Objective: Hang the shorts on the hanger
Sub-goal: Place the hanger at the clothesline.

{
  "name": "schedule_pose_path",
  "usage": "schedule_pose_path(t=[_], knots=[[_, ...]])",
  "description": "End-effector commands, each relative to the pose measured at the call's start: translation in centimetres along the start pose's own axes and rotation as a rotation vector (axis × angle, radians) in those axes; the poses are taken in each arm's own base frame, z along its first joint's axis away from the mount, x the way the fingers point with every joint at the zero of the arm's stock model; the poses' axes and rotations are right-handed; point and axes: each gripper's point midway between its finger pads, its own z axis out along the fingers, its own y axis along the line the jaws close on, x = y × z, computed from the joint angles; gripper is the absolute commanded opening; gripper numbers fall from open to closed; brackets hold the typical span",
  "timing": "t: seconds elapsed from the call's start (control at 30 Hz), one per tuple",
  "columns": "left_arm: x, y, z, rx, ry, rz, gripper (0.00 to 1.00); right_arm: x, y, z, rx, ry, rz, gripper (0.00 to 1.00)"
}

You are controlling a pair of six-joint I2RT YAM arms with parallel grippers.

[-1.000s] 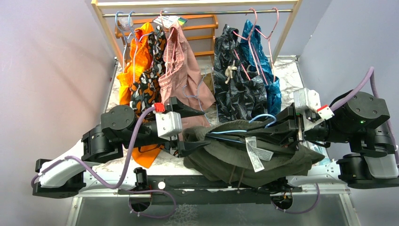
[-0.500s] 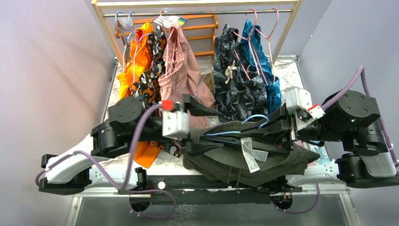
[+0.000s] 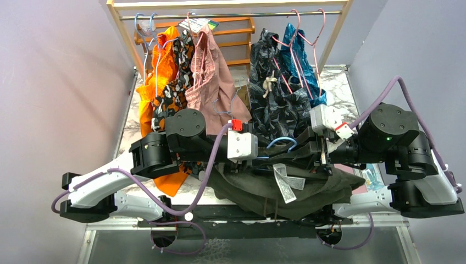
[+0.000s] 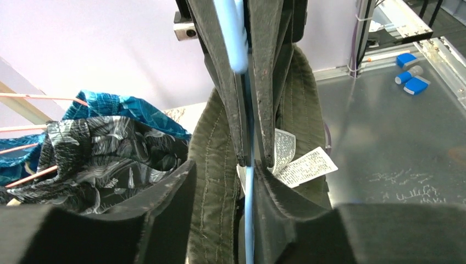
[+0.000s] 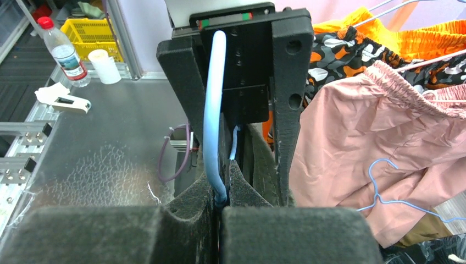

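Observation:
The olive-green shorts [image 3: 308, 190] hang in a bundle between the two arms at the near table edge, white label [image 3: 283, 184] showing. The light-blue hanger [image 3: 281, 141] lies across their top. My right gripper [image 5: 220, 206] is shut on the hanger's wire [image 5: 211, 110] just below the hook; it is also in the top view [image 3: 297, 153]. My left gripper [image 4: 225, 165] faces it, open. Its fingers straddle the shorts' waistband [image 4: 217, 165] and the blue wire [image 4: 249, 209]. From above, the left gripper [image 3: 269, 158] nearly meets the right one.
A wooden rack [image 3: 123, 33] at the back carries orange shorts [image 3: 156, 71], dusty-pink shorts [image 3: 211, 82], dark leaf-print shorts [image 3: 275, 104] and a teal garment [image 3: 305, 66] on pink hangers [image 3: 308, 33]. A spare blue hanger [image 5: 384, 181] lies against the pink shorts.
The left arm has swung right and forward until its open fingers straddle the waistband and wire. The right gripper has shifted left with the hanger, and the shorts have bunched closer.

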Motion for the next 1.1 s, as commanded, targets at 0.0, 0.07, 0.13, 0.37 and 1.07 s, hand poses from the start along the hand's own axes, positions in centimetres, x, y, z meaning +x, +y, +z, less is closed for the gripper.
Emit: schedule_pose_path(t=[0.0,0.07,0.13,0.37,1.07], knots=[[-2.1,-0.1,-0.2,0.022,-0.058,0.028,0.38,-2.9,-0.1,-0.2,0.0,-0.105,-0.027,0.01],[-2.2,-0.2,-0.1,0.028,-0.065,0.024,0.32,-2.6,-0.1,0.0,0.001,-0.098,-0.027,0.01],[-2.1,-0.2,0.0,0.03,-0.067,0.021,0.24,-2.5,-0.2,0.2,0.004,-0.095,-0.028,0.01],[-2.1,0.5,-0.5,-0.022,-0.076,0.028,0.0,-2.1,-0.4,0.0,0.021,-0.086,-0.029,0.02],[-6.5,2.2,-7.6,-0.204,-0.19,0.056,0.0,2.0,-4.4,-3.0,0.262,0.073,-0.077,0.39]])
